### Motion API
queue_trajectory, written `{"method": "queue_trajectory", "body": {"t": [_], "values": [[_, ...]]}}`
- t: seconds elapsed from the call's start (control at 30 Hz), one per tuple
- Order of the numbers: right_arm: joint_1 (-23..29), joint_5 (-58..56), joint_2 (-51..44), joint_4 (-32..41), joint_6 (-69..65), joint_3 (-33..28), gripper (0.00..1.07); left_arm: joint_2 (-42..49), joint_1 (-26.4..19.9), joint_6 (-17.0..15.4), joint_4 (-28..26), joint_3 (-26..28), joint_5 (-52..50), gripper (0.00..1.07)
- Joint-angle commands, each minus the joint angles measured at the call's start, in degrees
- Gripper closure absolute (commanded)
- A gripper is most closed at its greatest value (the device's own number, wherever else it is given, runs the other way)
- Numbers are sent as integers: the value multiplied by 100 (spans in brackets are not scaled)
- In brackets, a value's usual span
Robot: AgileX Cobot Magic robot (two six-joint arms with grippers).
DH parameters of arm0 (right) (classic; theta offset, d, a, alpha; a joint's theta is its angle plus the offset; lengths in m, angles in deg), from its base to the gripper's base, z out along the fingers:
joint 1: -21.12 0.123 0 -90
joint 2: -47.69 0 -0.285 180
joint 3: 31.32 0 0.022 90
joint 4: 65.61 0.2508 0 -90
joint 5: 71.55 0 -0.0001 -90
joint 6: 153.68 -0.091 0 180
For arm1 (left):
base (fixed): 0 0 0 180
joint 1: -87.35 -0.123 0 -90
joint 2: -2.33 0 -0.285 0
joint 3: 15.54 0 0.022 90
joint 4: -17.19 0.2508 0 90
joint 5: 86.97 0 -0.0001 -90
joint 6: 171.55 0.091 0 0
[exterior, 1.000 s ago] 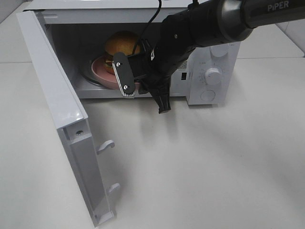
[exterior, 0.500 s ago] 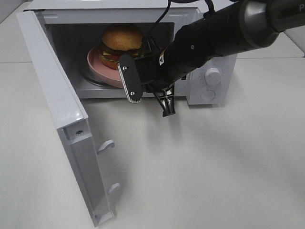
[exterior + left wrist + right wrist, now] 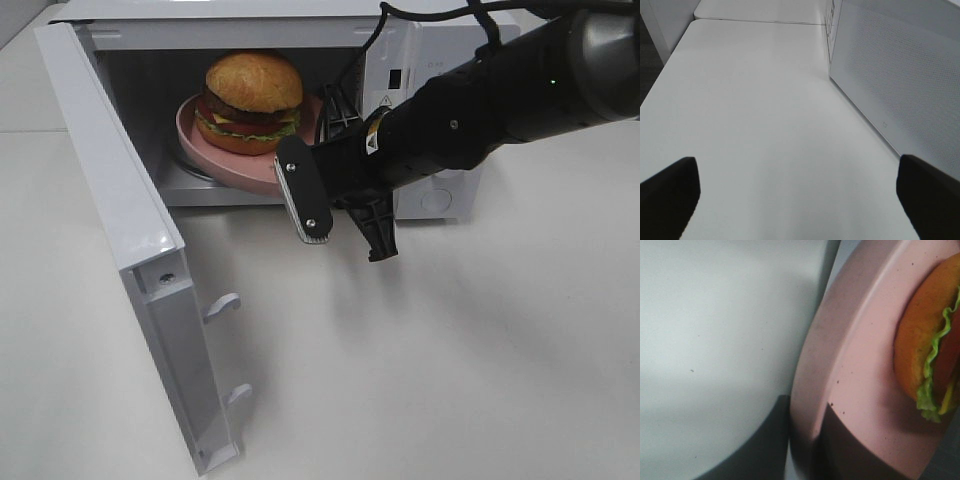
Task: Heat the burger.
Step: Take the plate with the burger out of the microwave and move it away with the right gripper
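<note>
Pink plate (image 3: 205, 135) and the burger (image 3: 250, 103) on it sit at the mouth of the open microwave (image 3: 420, 55), the right pincer (image 3: 812, 440) clamped on the plate's near rim, in the wrist view. The left pincer (image 3: 795, 192) hangs spread wide and empty over the white bench (image 3: 450, 350), beside the microwave. The step in hand appears to be carrying the plate through the opening: it is best kept level and moved slowly, clear of the door (image 3: 120, 210), so the burger does not slide.

Glossy golden bun on burger (image 3: 253, 92); matt pink plate (image 3: 250, 160), faintly speckled; smooth white table (image 3: 450, 340); perforated microwave door (image 3: 900, 80).
</note>
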Motion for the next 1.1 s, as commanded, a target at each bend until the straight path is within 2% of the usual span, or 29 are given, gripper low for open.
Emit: {"method": "queue_trajectory", "body": {"t": [0.03, 0.1, 0.17, 0.37, 0.57, 0.77, 1.1], "values": [[-155, 418, -361, -11, -143, -252, 107, 63, -29, -11, 17, 0, -6, 7], [-149, 418, -372, -103, -143, -304, 107, 63, -29, -11, 17, 0, -6, 7], [-132, 413, -493, -516, -149, -493, 107, 63, -29, -11, 17, 0, -6, 7], [-132, 533, -596, -561, -149, -670, 107, 63, -29, -11, 17, 0, -6, 7], [-11, 567, -859, -1043, -195, -882, 107, 63, -29, -11, 17, 0, -6, 7], [201, 498, -1003, -1129, -350, -1117, 107, 63, -29, -11, 17, 0, -6, 7], [201, 355, -1467, -1129, -350, -1564, 107, 63, -29, -11, 17, 0, -6, 7]]}}
